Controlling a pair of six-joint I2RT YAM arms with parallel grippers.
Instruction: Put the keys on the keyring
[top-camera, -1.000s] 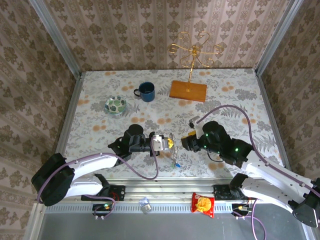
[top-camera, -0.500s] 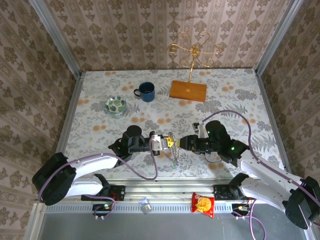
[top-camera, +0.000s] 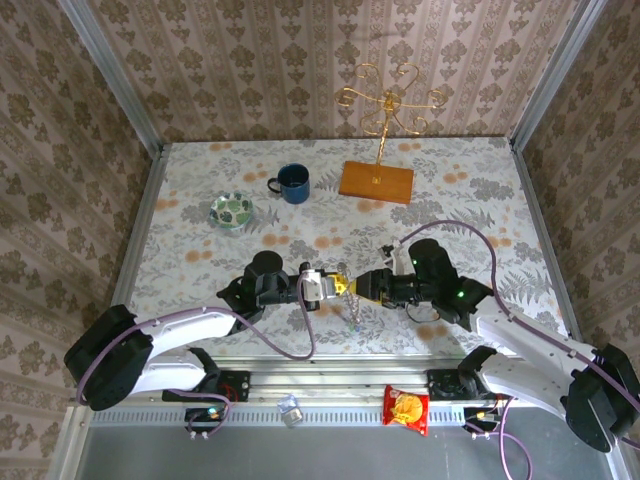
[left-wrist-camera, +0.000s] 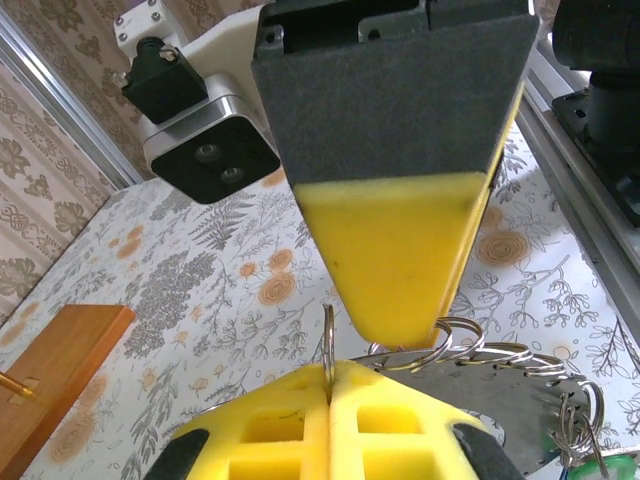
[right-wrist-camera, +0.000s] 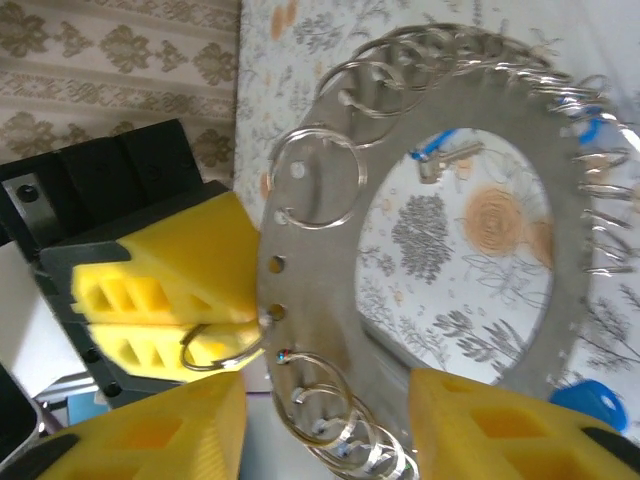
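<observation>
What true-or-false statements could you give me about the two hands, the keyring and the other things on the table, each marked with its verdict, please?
1. The left hand is shut on a small ring at the edge of the keyring. True.
2. The blue mug lies tipped on its side. False: it stands upright on the table.
3. The right hand has its fingers apart, with the keyring's rim between them. True.
4. The green-patterned dish sits on the wooden base. False: it sits on the table to the left of the mug, well apart from the base.
</observation>
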